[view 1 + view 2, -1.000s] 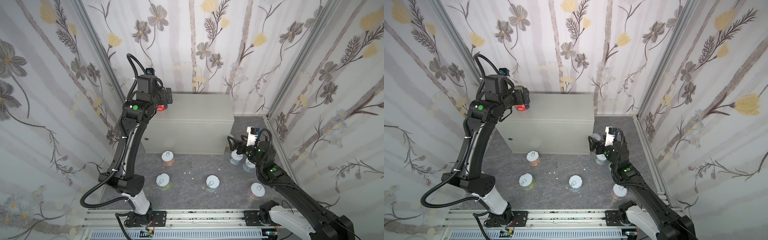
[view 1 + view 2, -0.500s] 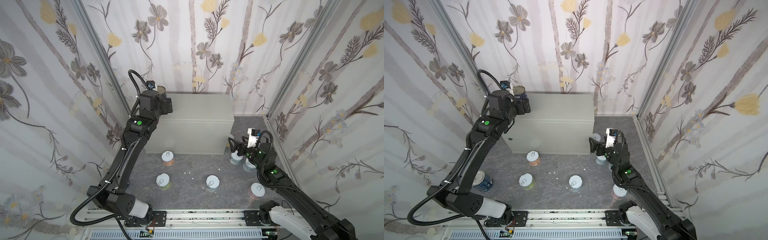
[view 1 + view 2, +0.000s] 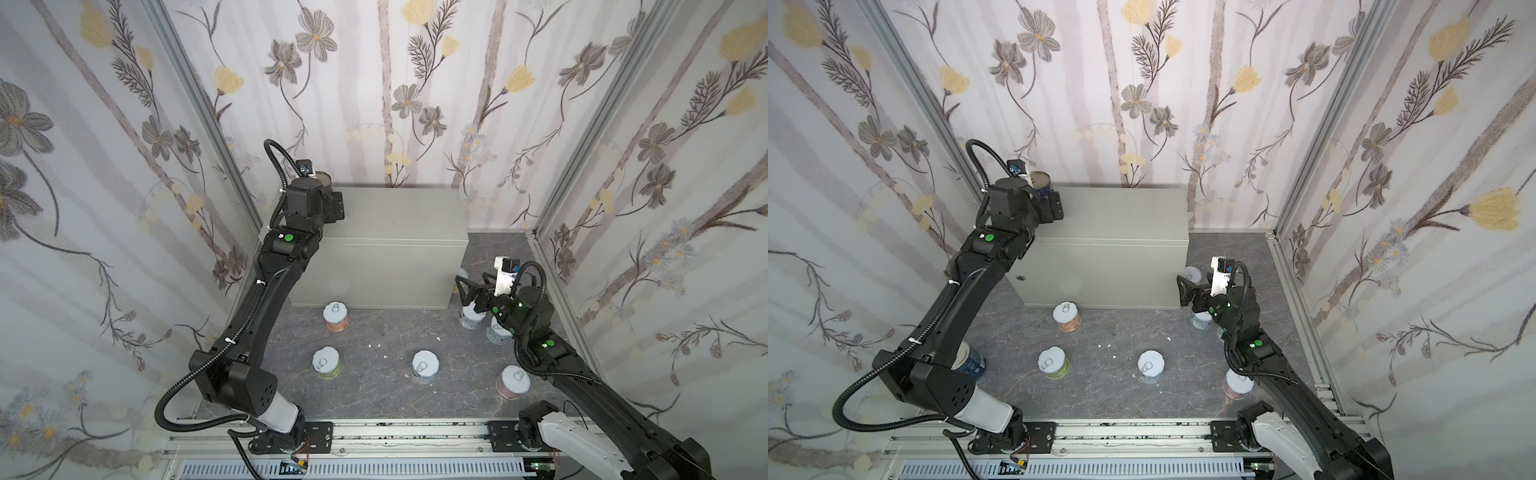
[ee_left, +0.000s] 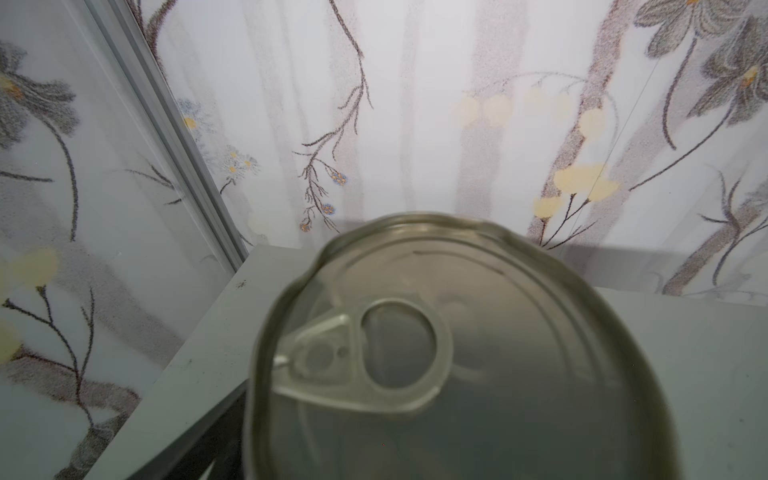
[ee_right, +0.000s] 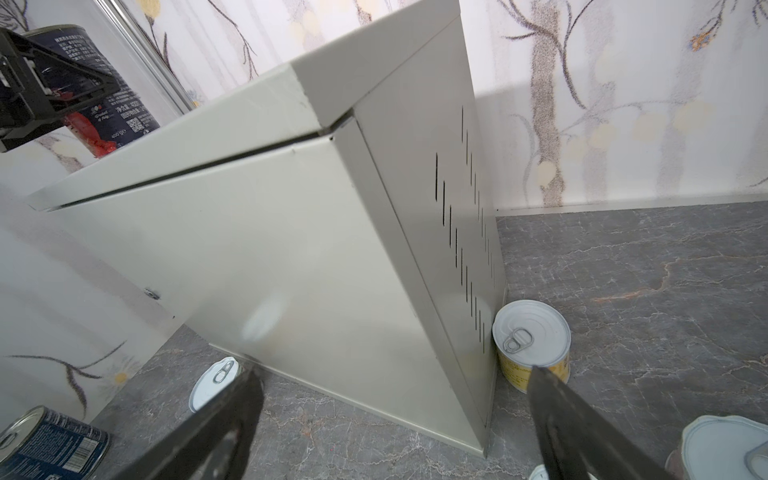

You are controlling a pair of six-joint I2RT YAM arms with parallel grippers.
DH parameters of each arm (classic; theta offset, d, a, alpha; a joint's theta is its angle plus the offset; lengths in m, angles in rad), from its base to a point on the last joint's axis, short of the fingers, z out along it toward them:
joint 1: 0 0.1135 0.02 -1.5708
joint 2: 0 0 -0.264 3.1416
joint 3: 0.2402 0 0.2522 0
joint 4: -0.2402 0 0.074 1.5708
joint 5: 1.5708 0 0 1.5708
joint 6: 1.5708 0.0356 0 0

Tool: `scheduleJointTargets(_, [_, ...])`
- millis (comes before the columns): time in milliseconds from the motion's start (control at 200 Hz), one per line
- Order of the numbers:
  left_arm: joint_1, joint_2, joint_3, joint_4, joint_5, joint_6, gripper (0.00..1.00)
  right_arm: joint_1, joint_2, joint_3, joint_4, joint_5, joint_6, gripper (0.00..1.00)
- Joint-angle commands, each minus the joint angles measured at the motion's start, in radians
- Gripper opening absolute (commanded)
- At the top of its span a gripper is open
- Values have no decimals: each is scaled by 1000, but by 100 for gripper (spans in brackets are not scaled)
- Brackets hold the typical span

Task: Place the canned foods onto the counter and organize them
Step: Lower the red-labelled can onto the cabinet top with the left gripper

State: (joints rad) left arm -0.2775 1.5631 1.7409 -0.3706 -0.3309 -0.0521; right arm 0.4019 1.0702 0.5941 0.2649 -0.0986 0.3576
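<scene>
So the counter was this boxy light grey sheet-metal cabinet with a flat matte top. It had rows of thin vent slots cut into one side and a little round lock on the front.

One tall can stood upright on its far left corner, right by the wall. It had a dark blue printed label with a splash of red near the base. Its bare metal lid with pressed rings and a ring pull filled the left wrist view.

The left gripper had its black jaws either side of that can, but honestly I couldn't tell if they were squeezing it or loose around it. The right gripper hung low by the counter's front right corner, its dark wedge-shaped fingers spread wide with nothing between them.

The rest sat on the dark grey marble-look floor:
- a second tall blue can, half hidden behind the left arm
- a short yellow-label tin touching the vented side
- a squat peach tin just in front of the counter
- a greenish tin, a whitish tin and a pinkish tin, all with pale pull-tab lids
</scene>
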Motion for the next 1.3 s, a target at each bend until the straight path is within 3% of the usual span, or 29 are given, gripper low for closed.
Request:
scheduleJointTargets(0, [10,20,22,68,-2,-6,100,0,-3,-7,25,-9,-10,100])
scheduleJointTargets(250, [23,69,35,121,23,3,97,1,-4,-12,28,-4,-16,100])
scheduleJointTargets(684, [61,119,51,173,39,14,75,0,8,-9,38,-9,-17,100])
scheduleJointTargets(1294, [92,238,177,180,81,60,71,0,32,9,43,-12,-23,100])
